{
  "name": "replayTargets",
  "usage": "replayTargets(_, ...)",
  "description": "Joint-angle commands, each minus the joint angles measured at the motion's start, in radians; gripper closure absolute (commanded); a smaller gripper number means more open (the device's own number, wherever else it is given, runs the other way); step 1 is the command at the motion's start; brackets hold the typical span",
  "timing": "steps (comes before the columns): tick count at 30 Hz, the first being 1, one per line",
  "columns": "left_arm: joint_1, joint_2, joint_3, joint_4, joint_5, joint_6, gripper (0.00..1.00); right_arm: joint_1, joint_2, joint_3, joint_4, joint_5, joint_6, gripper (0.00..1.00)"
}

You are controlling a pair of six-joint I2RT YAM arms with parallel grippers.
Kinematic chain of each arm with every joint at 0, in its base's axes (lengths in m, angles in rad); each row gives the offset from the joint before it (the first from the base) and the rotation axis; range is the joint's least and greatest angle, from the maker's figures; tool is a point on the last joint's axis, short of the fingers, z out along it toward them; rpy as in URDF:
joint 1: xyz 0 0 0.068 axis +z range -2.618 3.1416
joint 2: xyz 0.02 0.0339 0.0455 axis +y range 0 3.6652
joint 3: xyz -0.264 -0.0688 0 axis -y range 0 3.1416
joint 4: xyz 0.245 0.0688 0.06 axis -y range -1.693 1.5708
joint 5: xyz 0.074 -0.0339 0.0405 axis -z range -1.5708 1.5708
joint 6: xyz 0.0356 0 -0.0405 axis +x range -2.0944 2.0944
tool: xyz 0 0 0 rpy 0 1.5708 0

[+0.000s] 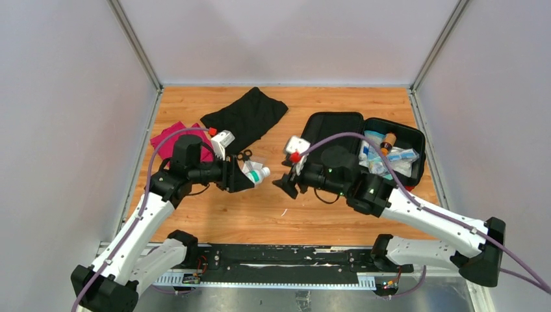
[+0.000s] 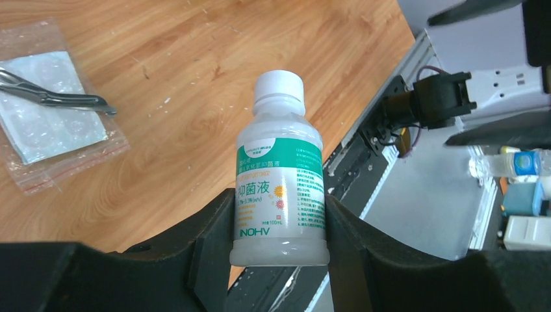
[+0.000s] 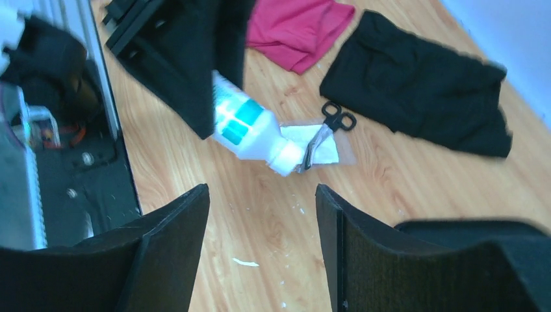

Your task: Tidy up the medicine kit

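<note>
Wood table [image 1: 260, 221], mid-frame: left gripper [image 2: 279, 218] clamps bottle [image 2: 279, 162], right gripper [image 3: 260, 195] gapes empty facing it. Likely handover toward medicine kit [image 1: 325, 127]; next, right grips cap end.

Robot lab, a boxed-in manipulation test cell. The evidence:
- left arm [image 1: 140, 221] and right arm [image 1: 429, 214] are bolted to a black rail [image 1: 279, 253] at the near edge
- wood-laminate table [image 1: 260, 214] is walled on three sides by plain grey panels [image 1: 65, 97] set in aluminium posts [image 1: 132, 39]
- loose wiring and small circuit boards [image 1: 390, 282] sit under the rail
- the items look like staged props: medicine kit [image 1: 334, 127], bottle [image 2: 279, 182], black cloth [image 1: 247, 117], magenta cloth [image 1: 166, 140]
</note>
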Motion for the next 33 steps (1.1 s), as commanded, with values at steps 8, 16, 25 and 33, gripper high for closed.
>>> replayTargets(8,-0.002,-0.042,-0.017,-0.002,0.157,0.074,0.81,0.204,0.020,-0.189,0.270,0.009,-0.791,0.32)
replayTargets(16,-0.005,-0.044,-0.017,-0.001,0.165,0.058,0.81,0.204,0.108,-0.089,0.208,-0.039,-0.833,0.30)
replayTargets(25,-0.005,-0.039,-0.009,-0.012,0.161,0.053,0.81,0.240,0.204,-0.013,0.172,-0.054,-0.834,0.28)
replayTargets(33,-0.005,-0.042,-0.019,-0.012,0.168,0.050,0.82,0.270,0.291,0.001,0.169,0.054,-0.914,0.32)
